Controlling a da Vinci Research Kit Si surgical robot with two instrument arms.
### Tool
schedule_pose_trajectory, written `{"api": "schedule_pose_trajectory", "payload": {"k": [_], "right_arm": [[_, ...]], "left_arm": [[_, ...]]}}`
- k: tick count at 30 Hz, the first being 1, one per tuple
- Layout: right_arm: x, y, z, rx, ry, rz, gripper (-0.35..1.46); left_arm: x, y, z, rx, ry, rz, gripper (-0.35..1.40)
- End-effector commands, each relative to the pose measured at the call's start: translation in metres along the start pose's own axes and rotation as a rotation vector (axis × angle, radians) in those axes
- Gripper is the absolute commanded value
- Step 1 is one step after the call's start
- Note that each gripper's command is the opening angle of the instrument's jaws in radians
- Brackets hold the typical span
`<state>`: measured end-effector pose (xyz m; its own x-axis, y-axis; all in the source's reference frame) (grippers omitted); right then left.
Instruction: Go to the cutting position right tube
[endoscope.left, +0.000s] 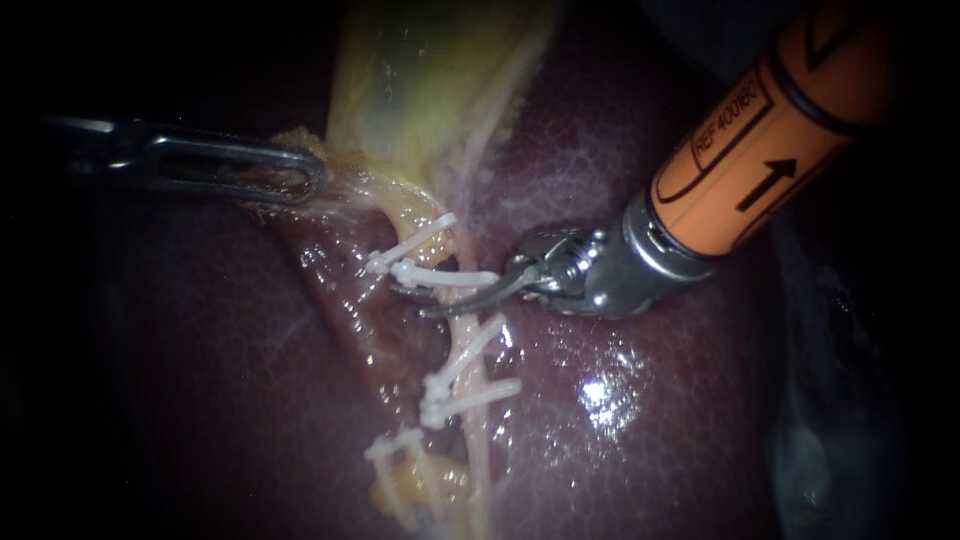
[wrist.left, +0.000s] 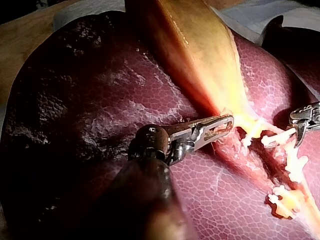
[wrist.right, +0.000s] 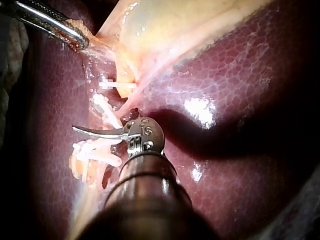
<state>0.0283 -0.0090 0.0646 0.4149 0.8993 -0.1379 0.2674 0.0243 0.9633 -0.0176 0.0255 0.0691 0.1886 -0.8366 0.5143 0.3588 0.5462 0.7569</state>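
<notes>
Endoscope view first: the liver (endoscope.left: 640, 420) fills the field, dark red and wet, with the pale gallbladder (endoscope.left: 420, 90) lying on it toward the top. From the upper right comes the right instrument (endoscope.left: 430, 302). Its curved blades stand narrowly apart and reach across the right tube (endoscope.left: 458, 322), in the bare stretch between the upper clips (endoscope.left: 445, 275) and the lower clips (endoscope.left: 470, 395) (I take this strand for the right one, since it runs on the right side of the clipped bundle). The left instrument (endoscope.left: 300, 178) has its jaws closed on the gallbladder at its neck, holding it off to the left — the tubes look taut for it. I judge the approach nearly done — the blades are at the gap, though I cannot tell whether the tube sits fully between them. The next move calls for a small advance, and a check that both blades clear the clips with only tube between them.
</notes>
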Motion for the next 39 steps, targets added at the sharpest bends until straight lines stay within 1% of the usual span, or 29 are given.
{"api": "schedule_pose_trajectory", "payload": {"k": [1,4,7,8,10,13,15,17,21,25,27,39], "right_arm": [[-0.0002,0.0002,0.0004,0.004,0.004,-0.004,1.36],[-0.0006,0.0006,0.0017,0.008,0.003,-0.104,1.34],[-0.0008,0.0008,0.0029,-0.01,0.018,-0.249,1.34],[-0.0008,0.0007,0.0033,-0.02,0.026,-0.321,1.34],[-0.0007,0.0004,0.0038,-0.04,0.042,-0.404,1.38],[-0.0006,-0.0005,0.0045,-0.067,0.061,-0.491,1.39],[-0.0005,-0.0012,0.0049,-0.075,0.068,-0.506,1.39],[-0.0002,-0.0021,0.0051,-0.085,0.088,-0.527,1.41],[0.0009,-0.0043,0.0049,-0.111,0.112,-0.556,1.41],[0.0015,-0.0058,0.0043,-0.122,0.125,-0.564,1.38],[0.0016,-0.0061,0.004,-0.122,0.126,-0.563,1.36],[0.0016,-0.0058,0.0038,-0.126,0.128,-0.563,1.34]], "left_arm": [[0.0,0.0,0.0,0.0,0.0,0.0,-0.35],[0.0,0.0,0.0,0.0,0.0,0.0,-0.35],[0.0,0.0,0.0,0.0,0.0,0.0,-0.35],[0.0,0.0,0.0,0.0,0.0,0.0,-0.35],[0.0,0.0,0.0,0.0,0.0,0.0,-0.35],[0.0,0.0,-0.0001,0.001,0.0,0.0,-0.35],[0.0,0.0,-0.0001,0.001,0.0,0.0,-0.35],[0.0,0.0,-0.0002,0.002,0.001,0.0,-0.35],[0.0,0.0,-0.0002,0.002,0.001,0.0,-0.35],[0.0,0.0001,-0.0002,0.002,0.001,0.0,-0.35],[0.0,0.0001,-0.0002,0.002,0.001,0.0,-0.35],[0.0,0.0001,-0.0002,0.002,0.001,0.0,-0.35]]}}
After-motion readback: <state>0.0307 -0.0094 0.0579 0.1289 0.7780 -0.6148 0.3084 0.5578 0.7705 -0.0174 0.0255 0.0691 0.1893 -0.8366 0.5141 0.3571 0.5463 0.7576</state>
